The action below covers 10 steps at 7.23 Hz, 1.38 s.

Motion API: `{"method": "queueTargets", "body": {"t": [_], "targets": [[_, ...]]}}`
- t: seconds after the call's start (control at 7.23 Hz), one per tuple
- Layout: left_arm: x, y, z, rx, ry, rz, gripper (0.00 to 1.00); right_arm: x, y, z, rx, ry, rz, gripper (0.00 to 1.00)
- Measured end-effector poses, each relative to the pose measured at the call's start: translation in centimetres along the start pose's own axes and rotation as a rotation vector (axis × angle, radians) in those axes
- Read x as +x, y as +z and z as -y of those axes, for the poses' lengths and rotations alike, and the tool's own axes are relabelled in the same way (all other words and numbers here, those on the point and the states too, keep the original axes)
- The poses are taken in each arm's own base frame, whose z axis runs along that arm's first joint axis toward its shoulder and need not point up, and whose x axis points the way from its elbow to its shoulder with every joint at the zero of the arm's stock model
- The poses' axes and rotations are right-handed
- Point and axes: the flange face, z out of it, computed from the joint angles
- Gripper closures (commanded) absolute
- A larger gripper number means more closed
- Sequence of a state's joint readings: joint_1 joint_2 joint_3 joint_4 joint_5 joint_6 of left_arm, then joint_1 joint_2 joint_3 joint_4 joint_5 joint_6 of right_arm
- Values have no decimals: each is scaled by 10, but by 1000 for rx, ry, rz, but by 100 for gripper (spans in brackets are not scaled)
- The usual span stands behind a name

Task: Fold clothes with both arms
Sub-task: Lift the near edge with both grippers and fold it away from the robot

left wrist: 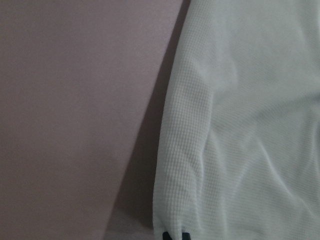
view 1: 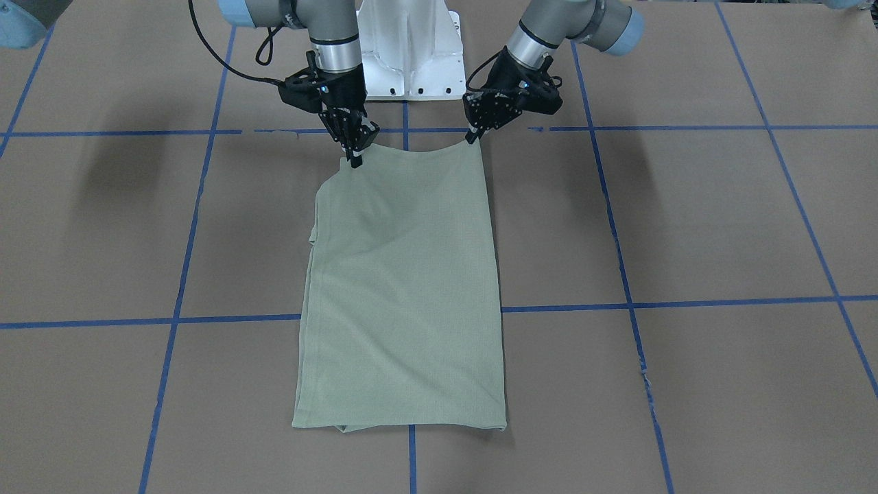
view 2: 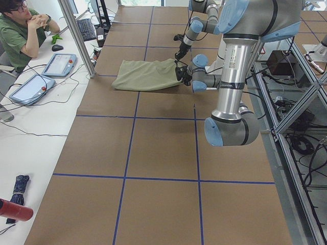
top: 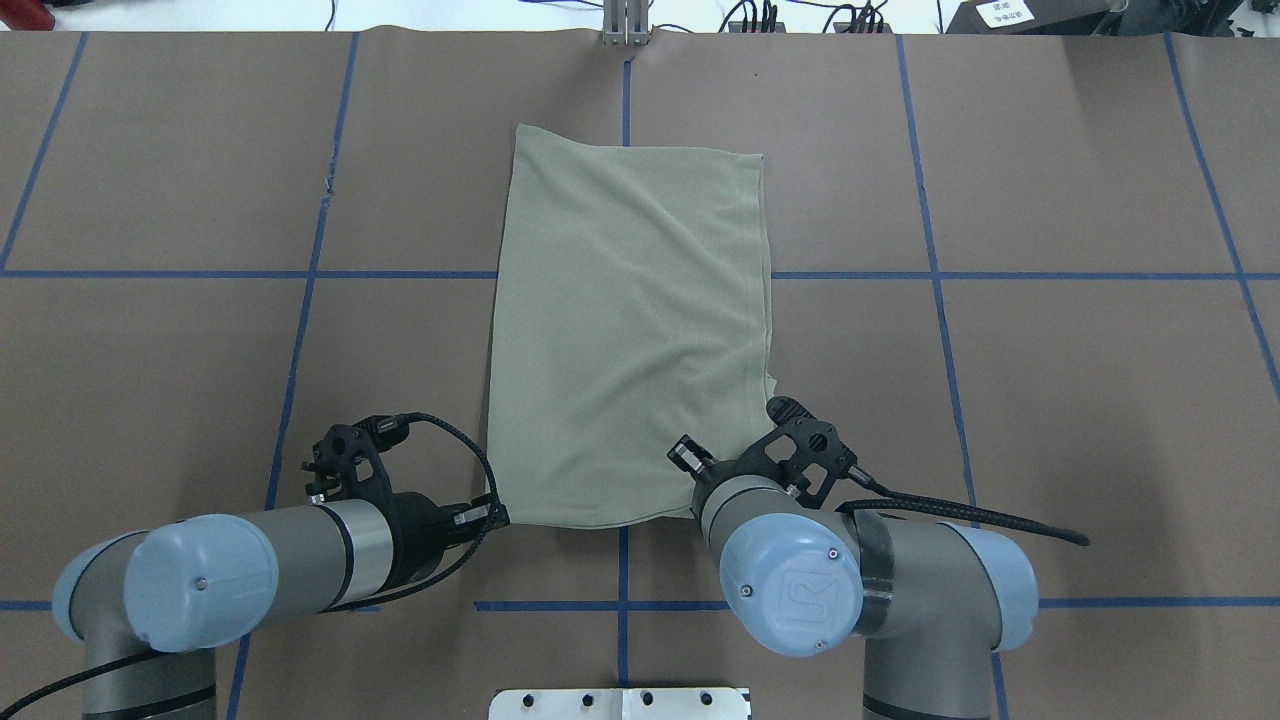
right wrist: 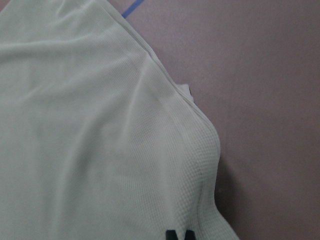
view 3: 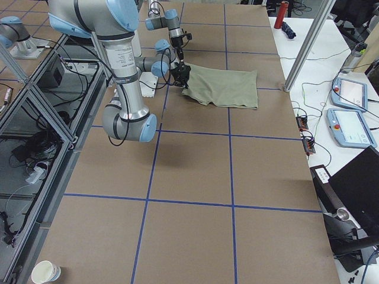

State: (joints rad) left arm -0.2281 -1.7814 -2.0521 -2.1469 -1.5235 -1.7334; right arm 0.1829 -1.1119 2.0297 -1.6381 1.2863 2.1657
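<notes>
The clothes are one pale sage-green shirt (view 1: 405, 288) folded into a long rectangle in the middle of the table (top: 630, 330). Its edge nearest the robot base is raised slightly at both corners. My left gripper (view 1: 472, 138) is shut on one corner of that edge, at the shirt's near-left corner in the overhead view (top: 497, 516). My right gripper (view 1: 354, 160) is shut on the other corner; overhead, its fingertips show just past the wrist. Each wrist view shows knit cloth (left wrist: 240, 125) (right wrist: 90, 150) running into dark fingertips at the bottom edge.
The brown table is crossed by blue tape lines (view 1: 627, 305). The white pedestal base (view 1: 410, 62) stands between the arms. A seated person (view 2: 20, 30), control pendants (view 2: 59, 64) and a metal post (view 2: 76, 38) are beyond the far edge. A paper cup (view 3: 46, 272) stands on the table.
</notes>
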Motion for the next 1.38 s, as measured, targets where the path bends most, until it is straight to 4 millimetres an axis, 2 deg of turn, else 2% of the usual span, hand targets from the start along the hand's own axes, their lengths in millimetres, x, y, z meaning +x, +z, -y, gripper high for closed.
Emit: {"method": "queueTargets", "body": {"t": [0.28, 0.41, 0.55, 0.69, 0.83, 1.11, 1.38], "targets": [[48, -101, -8, -59, 6, -11, 100, 12, -107, 10, -52, -35, -15, 100], [61, -144, -12, -96, 7, -4, 100, 17, -145, 18, -80, -44, -13, 100], [66, -158, -13, -115, 7, 17, 100, 18, -158, 20, -91, -52, -20, 100], [72, -148, -11, -108, 18, 42, 100, 14, -152, 18, -80, -73, -32, 100], [80, -123, 0, -79, 49, 68, 100, 3, -135, 18, -53, -96, -36, 100], [90, -63, 44, 8, 113, 136, 100, -26, -86, 29, 2, -118, -21, 100], [82, -9, 97, 82, 149, 167, 100, -52, -27, 49, 44, -123, -22, 100]]}}
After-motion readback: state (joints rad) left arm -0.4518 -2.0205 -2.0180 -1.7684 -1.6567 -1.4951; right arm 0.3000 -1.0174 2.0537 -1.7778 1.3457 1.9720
